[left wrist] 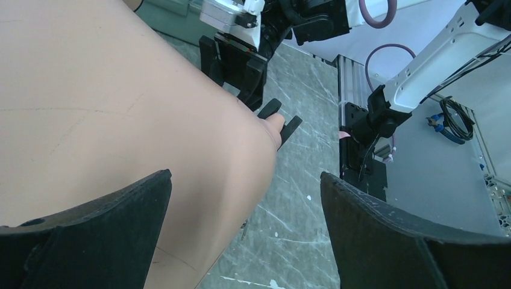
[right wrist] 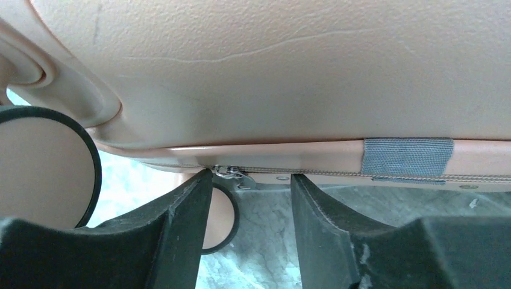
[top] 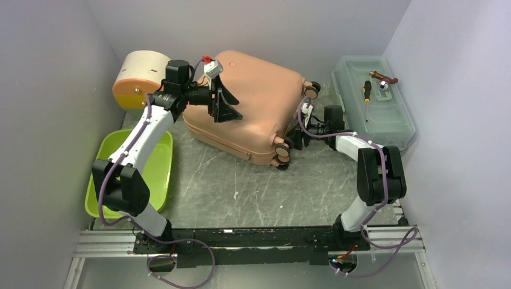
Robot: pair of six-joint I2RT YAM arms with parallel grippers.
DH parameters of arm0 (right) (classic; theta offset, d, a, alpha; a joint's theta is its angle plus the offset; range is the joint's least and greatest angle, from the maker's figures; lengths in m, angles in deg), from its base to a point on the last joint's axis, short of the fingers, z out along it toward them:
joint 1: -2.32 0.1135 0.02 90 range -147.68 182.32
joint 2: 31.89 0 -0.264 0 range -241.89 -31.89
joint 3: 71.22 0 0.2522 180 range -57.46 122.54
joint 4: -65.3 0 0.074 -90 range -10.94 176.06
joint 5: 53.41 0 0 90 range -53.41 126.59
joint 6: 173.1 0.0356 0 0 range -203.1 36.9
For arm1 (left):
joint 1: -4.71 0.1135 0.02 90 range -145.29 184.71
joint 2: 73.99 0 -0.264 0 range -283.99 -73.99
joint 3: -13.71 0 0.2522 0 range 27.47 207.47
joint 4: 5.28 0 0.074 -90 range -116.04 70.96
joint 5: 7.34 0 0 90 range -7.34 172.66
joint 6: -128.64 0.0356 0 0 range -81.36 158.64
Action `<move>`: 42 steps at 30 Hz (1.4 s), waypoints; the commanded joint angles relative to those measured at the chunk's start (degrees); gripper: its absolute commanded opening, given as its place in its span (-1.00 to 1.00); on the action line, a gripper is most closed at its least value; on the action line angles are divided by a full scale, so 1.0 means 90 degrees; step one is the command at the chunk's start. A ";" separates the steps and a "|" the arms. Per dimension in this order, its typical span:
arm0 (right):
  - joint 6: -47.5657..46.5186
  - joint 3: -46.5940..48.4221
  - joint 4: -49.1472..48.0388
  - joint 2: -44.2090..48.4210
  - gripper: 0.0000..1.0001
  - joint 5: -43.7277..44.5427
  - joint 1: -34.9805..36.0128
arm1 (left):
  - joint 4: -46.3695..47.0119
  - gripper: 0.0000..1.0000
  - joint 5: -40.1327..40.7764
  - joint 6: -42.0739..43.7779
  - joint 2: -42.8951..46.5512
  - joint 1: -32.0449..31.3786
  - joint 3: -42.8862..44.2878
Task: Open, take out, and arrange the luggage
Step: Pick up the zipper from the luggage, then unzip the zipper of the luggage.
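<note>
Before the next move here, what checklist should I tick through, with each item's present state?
1. Salmon-pink suitcase lies flat on the table, shell shut: ok.
2. Right claw open at the wheel-end seam: ok.
3. Zipper pull sits between its fingers, close to one, not clamped: ok.
4. Left claw open, holding nothing: ok.
5. Left claw clear of the shell: cannot tell.
</note>
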 commanded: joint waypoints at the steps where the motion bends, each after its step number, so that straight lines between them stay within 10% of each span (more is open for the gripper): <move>1: 0.0548 0.0090 -0.0939 -0.0046 -0.06 0.0097 0.0114 | 0.0217 0.99 -0.0132 0.0003 -0.0013 -0.0065 0.0009; 10: 0.0450 0.0134 -0.0769 -0.0031 -0.87 0.0265 0.0104 | 0.0716 0.99 0.0305 0.0001 -0.0372 -0.0091 -0.0242; 31: 0.1004 0.0582 -0.0996 -0.0033 -1.00 0.3363 -0.0251 | -0.0444 0.75 0.1505 0.1115 -0.1122 -0.0120 -0.0546; 42: 0.0845 0.2458 -0.0169 -0.1196 -1.00 0.5422 -0.0148 | -0.0610 0.72 0.1430 0.1285 -0.1073 -0.0120 -0.0551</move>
